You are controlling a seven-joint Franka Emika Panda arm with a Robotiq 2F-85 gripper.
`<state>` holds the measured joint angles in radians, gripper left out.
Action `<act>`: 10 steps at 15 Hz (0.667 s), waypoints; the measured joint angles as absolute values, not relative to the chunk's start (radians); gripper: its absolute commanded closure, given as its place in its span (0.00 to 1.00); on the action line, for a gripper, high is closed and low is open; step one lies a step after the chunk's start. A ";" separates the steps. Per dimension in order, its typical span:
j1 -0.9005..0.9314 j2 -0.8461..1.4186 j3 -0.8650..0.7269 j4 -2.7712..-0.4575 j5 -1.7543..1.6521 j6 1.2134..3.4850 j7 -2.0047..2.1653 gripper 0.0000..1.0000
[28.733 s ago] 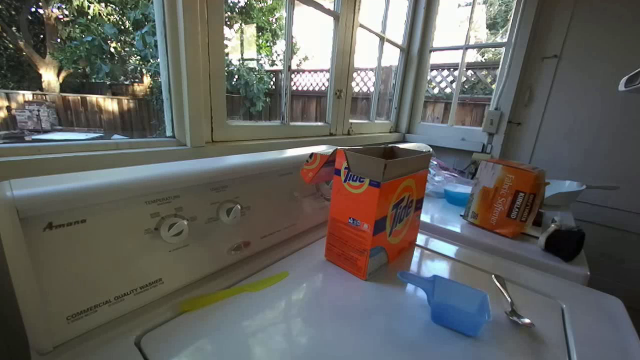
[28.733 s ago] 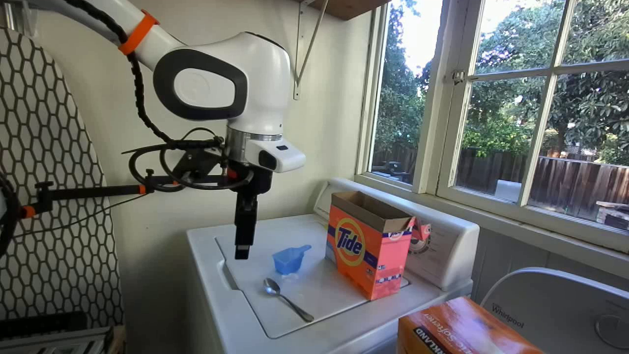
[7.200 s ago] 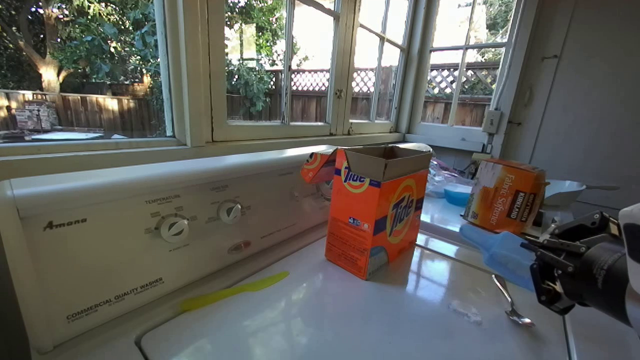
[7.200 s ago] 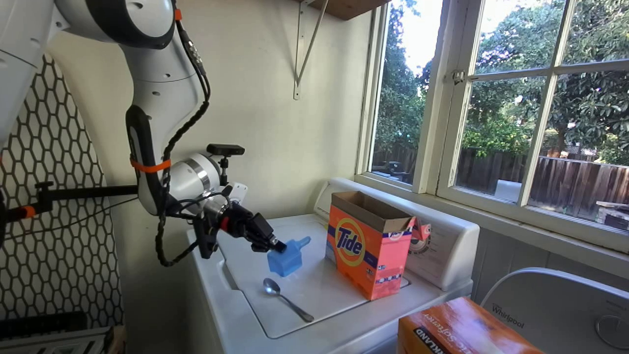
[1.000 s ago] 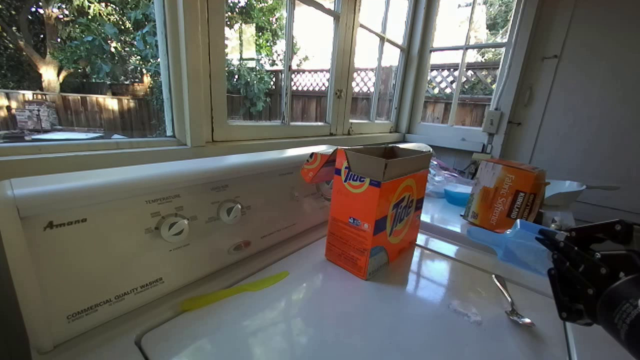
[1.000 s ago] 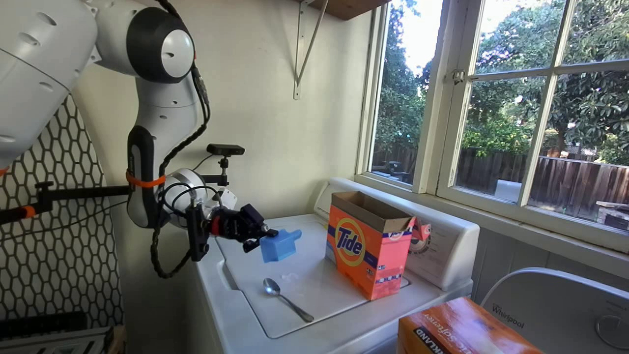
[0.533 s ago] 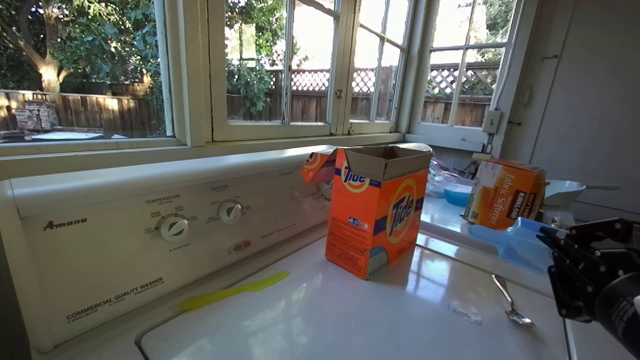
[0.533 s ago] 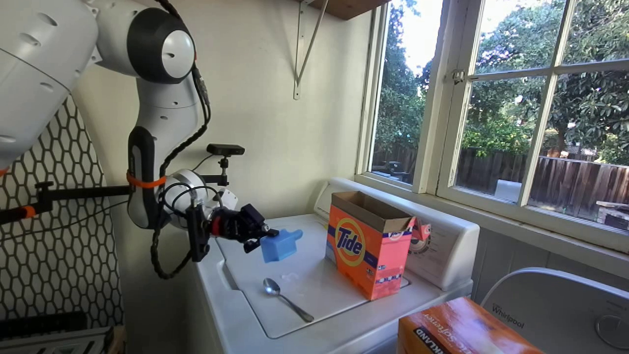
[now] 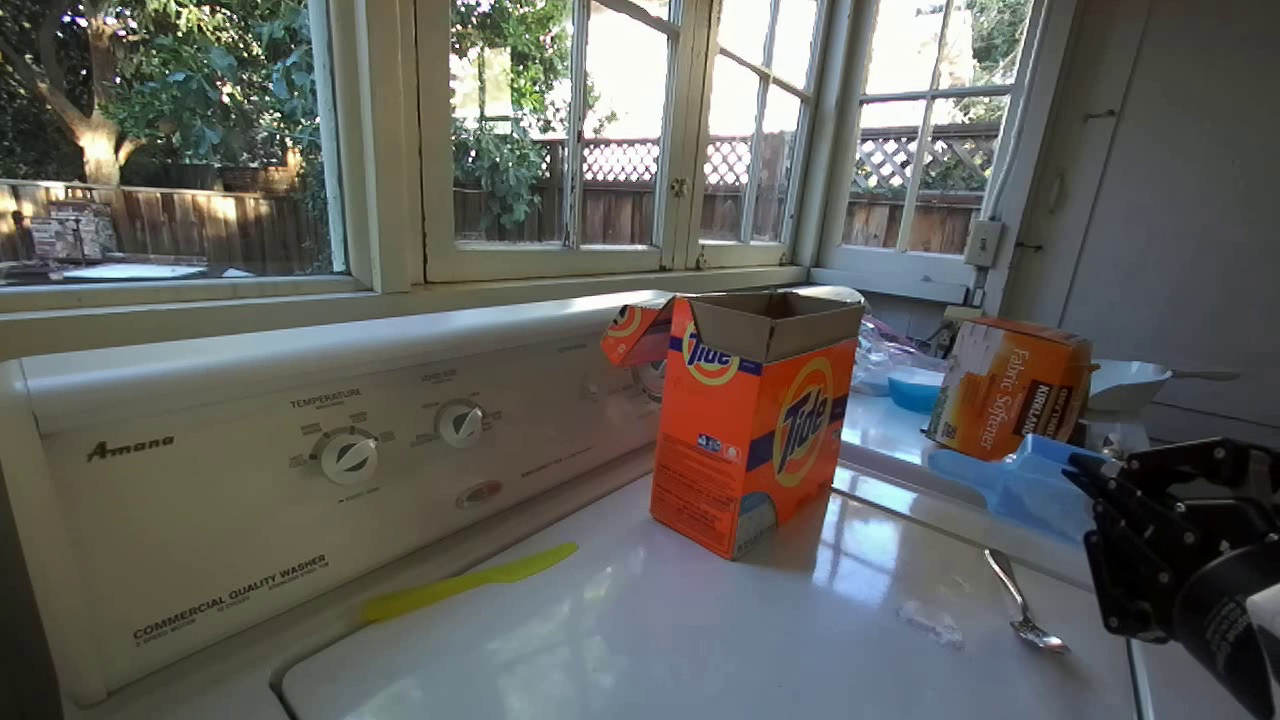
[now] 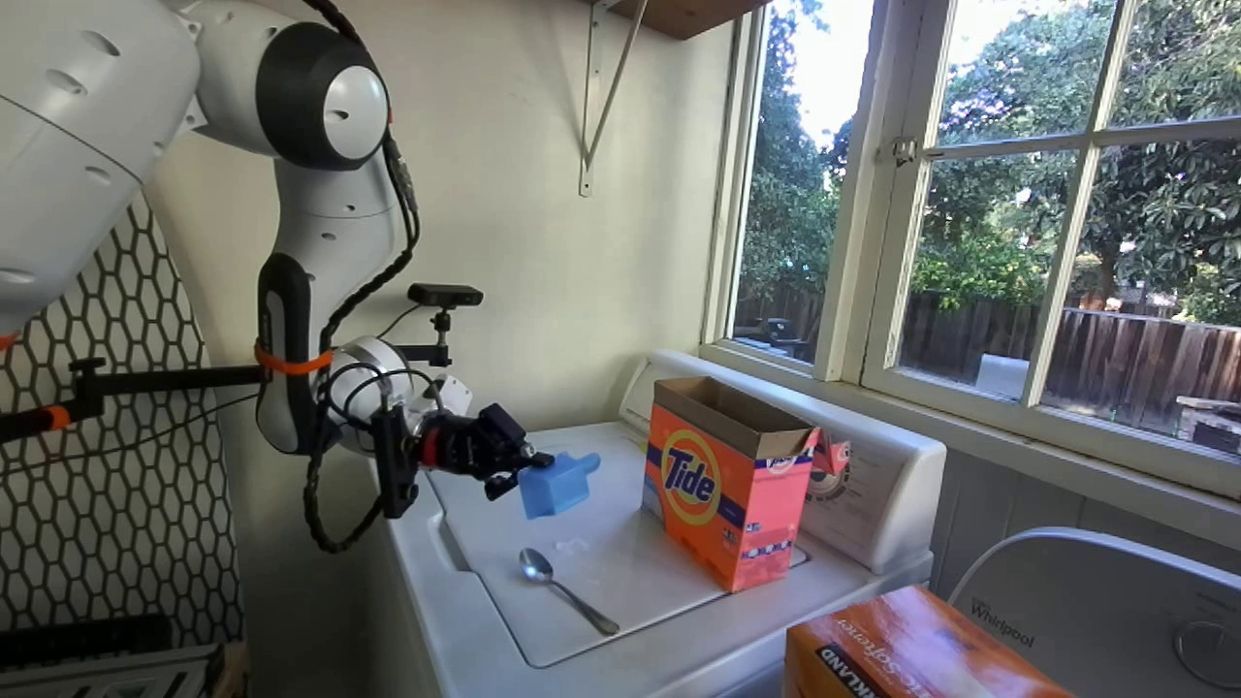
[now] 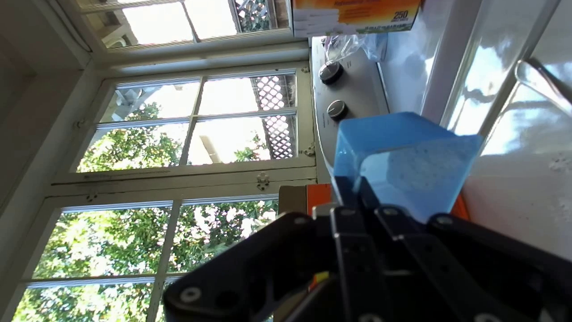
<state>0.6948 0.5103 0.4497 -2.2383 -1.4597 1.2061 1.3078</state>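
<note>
My gripper (image 11: 356, 184) is shut on the near wall of a translucent blue scoop (image 11: 397, 129), with one fingertip on either side of the plastic. A grainy whitish patch shows in the scoop in the wrist view. In both exterior views the scoop (image 10: 556, 488) hangs above the washer lid, its handle pointing away from the gripper (image 10: 528, 472). An orange Tide box (image 10: 717, 494) with an open top stands upright beyond the scoop, apart from it. On the lid lies a metal spoon (image 9: 1022, 605), below and beside the held scoop (image 9: 1045, 480).
A smear of white powder (image 9: 932, 622) lies on the lid near the spoon. A yellow-green plastic knife (image 9: 470, 585) rests by the control panel (image 9: 240, 500). On the neighbouring machine sit a fabric softener box (image 9: 1010, 395) and a small blue container (image 9: 912, 388).
Over the last second the gripper and scoop have shifted slightly toward the Tide box. In the oldest frames the scoop stood on the lid; since then it has been gripped, lifted and turned.
</note>
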 measured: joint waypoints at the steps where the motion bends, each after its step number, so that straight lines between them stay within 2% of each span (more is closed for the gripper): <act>1: 0.695 0.514 0.449 -2.235 -1.462 1.204 1.308 0.99; 10: 0.708 0.537 0.446 -2.223 -1.480 1.170 1.294 0.99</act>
<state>0.7081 0.5375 0.4464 -2.2228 -1.4798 1.1696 1.2942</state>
